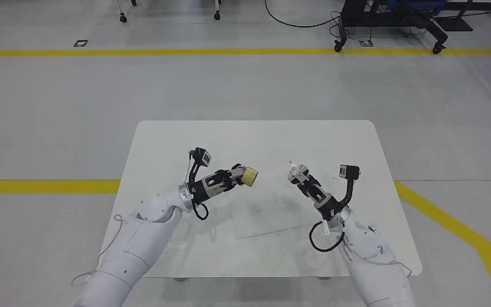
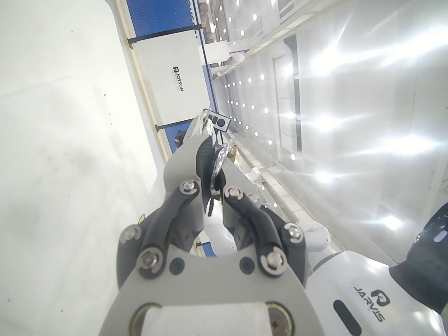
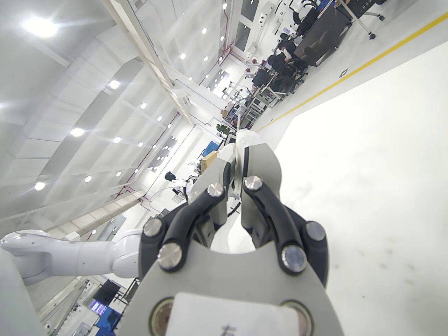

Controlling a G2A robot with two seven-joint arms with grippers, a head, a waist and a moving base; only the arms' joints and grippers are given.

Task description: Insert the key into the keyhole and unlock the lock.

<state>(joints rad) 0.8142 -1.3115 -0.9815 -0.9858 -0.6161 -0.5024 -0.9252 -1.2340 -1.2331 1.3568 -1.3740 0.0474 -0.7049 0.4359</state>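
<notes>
Mid-frame, above the bench (image 1: 322,138): left end effector (image 1: 232,179) pinches the lock (image 1: 248,176); right end effector (image 1: 299,175) pinches the key (image 1: 292,165). Tips face each other, apart. Key not yet in lock. Judged: pickup done; aligning, insertion and turn remain.

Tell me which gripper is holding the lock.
The left gripper: a brass-coloured lock sticks out of its fingertips, while the right gripper pinches only a small pale piece, seemingly the key.
</notes>
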